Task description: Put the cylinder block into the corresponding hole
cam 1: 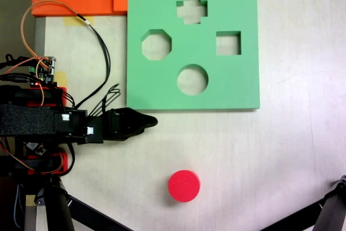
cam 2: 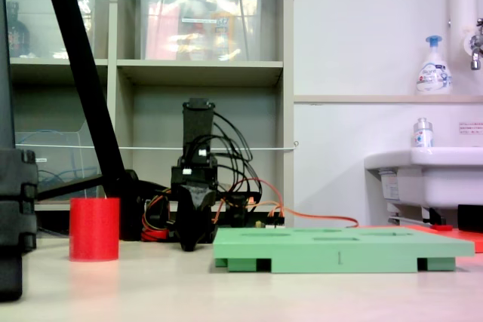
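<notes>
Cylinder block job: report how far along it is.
Nothing is done yet. The cylinder block stands on the table, away from the green board, and the round hole is empty. The gripper holds nothing and sits apart from the block. Grasping, carrying and inserting all remain.

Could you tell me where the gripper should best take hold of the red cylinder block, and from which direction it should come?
The cylinder block stands upright on its flat end, apart from the green board, with open table all round. I would come down from above and close the jaws across its curved side wall, on opposite sides of the round top. The gripper rests near the board's edge; whether it is open cannot be told.
</notes>
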Robot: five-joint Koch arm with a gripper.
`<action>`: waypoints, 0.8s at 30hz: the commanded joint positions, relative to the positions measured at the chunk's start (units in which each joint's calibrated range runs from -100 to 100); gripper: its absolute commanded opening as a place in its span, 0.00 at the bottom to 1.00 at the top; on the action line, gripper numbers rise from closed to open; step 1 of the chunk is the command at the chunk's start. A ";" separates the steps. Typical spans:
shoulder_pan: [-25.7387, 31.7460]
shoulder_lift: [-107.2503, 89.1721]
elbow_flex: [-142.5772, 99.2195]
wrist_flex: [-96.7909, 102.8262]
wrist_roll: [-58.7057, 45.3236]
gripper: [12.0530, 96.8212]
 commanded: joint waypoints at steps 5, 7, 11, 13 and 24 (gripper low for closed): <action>-0.34 -0.41 -1.08 -4.92 0.29 0.44; -0.34 -0.41 -1.08 -4.92 0.29 0.44; -0.34 -0.41 -1.08 -4.92 0.29 0.44; -0.34 -0.41 -1.08 -4.82 0.29 0.44; -1.86 -0.41 -1.08 -4.92 1.12 0.44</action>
